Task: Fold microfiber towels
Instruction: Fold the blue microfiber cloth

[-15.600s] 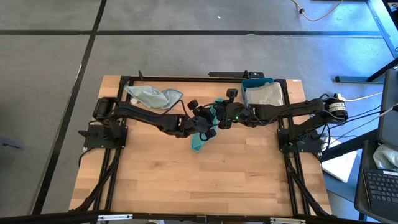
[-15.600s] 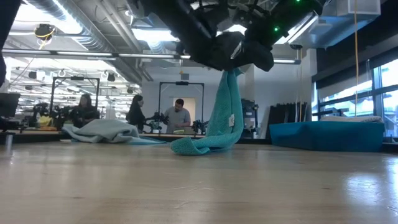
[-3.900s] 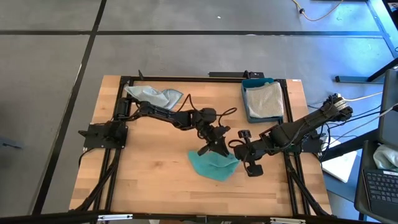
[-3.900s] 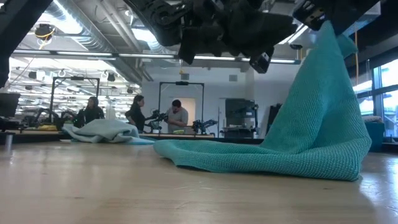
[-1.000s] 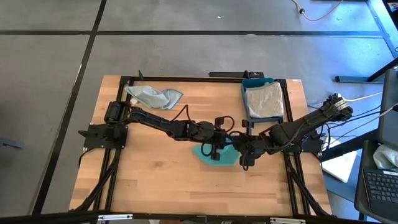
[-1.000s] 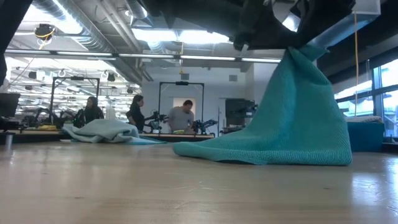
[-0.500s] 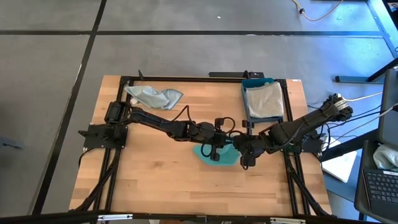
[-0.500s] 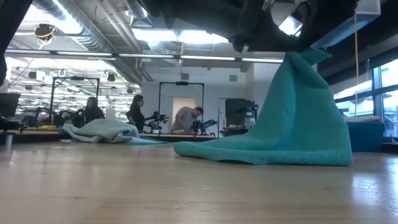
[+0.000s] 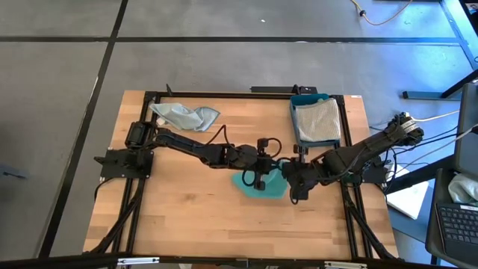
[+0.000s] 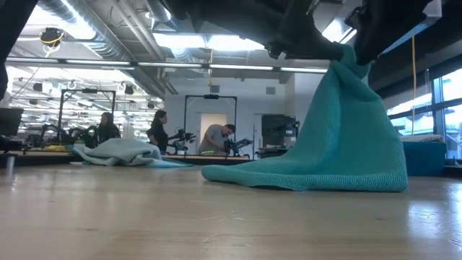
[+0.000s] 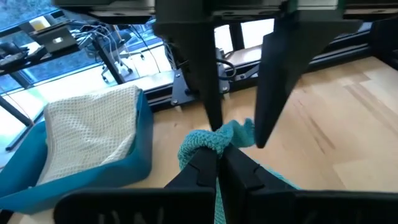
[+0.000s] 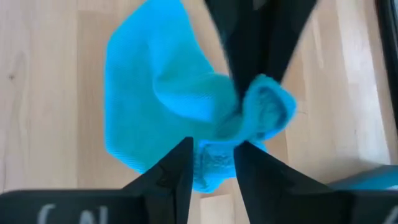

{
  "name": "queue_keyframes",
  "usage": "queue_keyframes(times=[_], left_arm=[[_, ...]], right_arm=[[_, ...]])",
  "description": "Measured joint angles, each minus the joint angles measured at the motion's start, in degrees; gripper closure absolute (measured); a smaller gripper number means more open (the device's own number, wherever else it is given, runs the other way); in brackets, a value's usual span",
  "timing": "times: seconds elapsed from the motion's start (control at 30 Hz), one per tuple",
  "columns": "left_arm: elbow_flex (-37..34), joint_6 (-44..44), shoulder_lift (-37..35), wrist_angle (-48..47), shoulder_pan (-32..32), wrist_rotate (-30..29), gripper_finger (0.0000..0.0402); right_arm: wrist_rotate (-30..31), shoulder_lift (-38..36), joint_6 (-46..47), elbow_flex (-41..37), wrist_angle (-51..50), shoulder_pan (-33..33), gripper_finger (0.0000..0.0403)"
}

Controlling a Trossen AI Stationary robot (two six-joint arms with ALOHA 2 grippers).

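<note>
Half a second ago my right gripper (image 12: 211, 163) was pinched on the raised corner of the teal towel (image 9: 263, 185); now its fingers stand apart with a clear gap between them, and the bunched tip sits beyond them rather than in them. My left gripper (image 11: 216, 163) is clamped tight on that same tip, which I can see as a knot of teal cloth right at its fingertips. So I read this as a handover: the left arm has taken the corner and the right one has let go. The towel sits near the middle of the table (image 9: 187, 217), its lower part spread on the wood and one corner pulled up into a peak under the two grippers, much as it stood a moment ago in the low view. The fold itself is not made yet; I judge the freed right arm will need another edge before the cloth can be laid over itself. As for containers, the blue tray (image 9: 294, 123) at the back right of the table holds a pale cloth (image 9: 317, 121) lying flat inside it, and a light crumpled towel (image 9: 183, 116) lies loose on the wood at the back left.
</note>
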Motion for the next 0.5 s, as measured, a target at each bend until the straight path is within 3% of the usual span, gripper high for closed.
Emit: queue_keyframes(times=[0.27,0.5], left_arm=[[-0.1,0.1,-1.2,-0.9,-0.5,-0.1,0.0401],[0.0,0.6,-2.1,-1.6,-0.5,-3.7,0.0401]], right_arm=[[3.8,0.0,4.9,0.0,-1.7,0.0,0.0270],[5.1,0.0,7.4,0.0,0.2,2.5,0.0216]])
